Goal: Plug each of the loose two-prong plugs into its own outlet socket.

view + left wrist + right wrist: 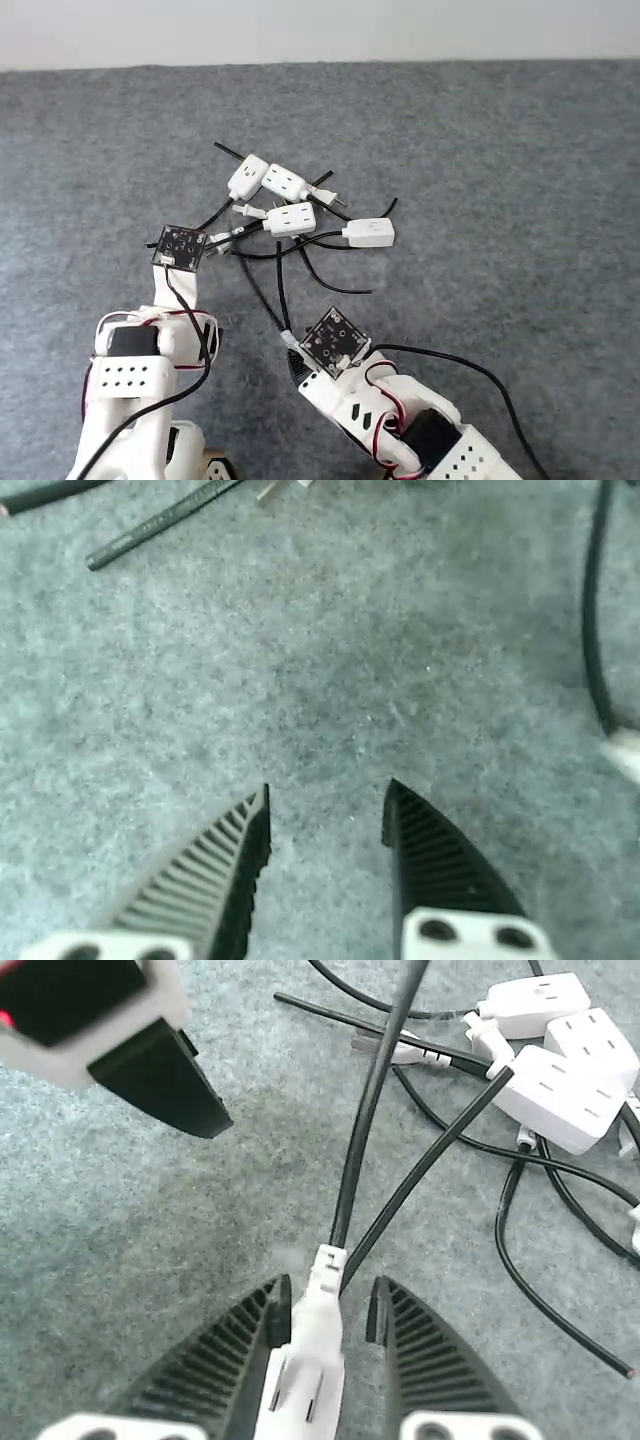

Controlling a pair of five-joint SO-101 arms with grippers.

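Two white robot arms stand side by side at the near edge of a grey, felt-like worktop (520,170). Nearest the camera, the right hand (331,1282) hangs low over the felt with its ribbed fingers (220,1360) narrowly parted. A white two-prong plug (305,1360) lies between them, prongs pointing back toward the wrist. A sliver of grey shows between the plug and one finger, so the hand brackets it rather than clamps it. The plug's black cable (370,1120) runs away from the fingertips toward the tangle ahead.

Beside it, the left hand (328,788) is parted a moderate way and holds nothing. Felt shows under and between its tips, and thin black leads cross the surface just beyond them.

Farther out, near the middle of the worktop, four white outlet sockets (292,219) sit bunched together amid looping black cables (345,290). Three loose white plugs lie among them, one (246,211) just beside the middle socket, another between two sockets, the third at the left of the cluster, prongs bare.

Beyond the cluster, the grey surface runs on to a pale wall (320,30).
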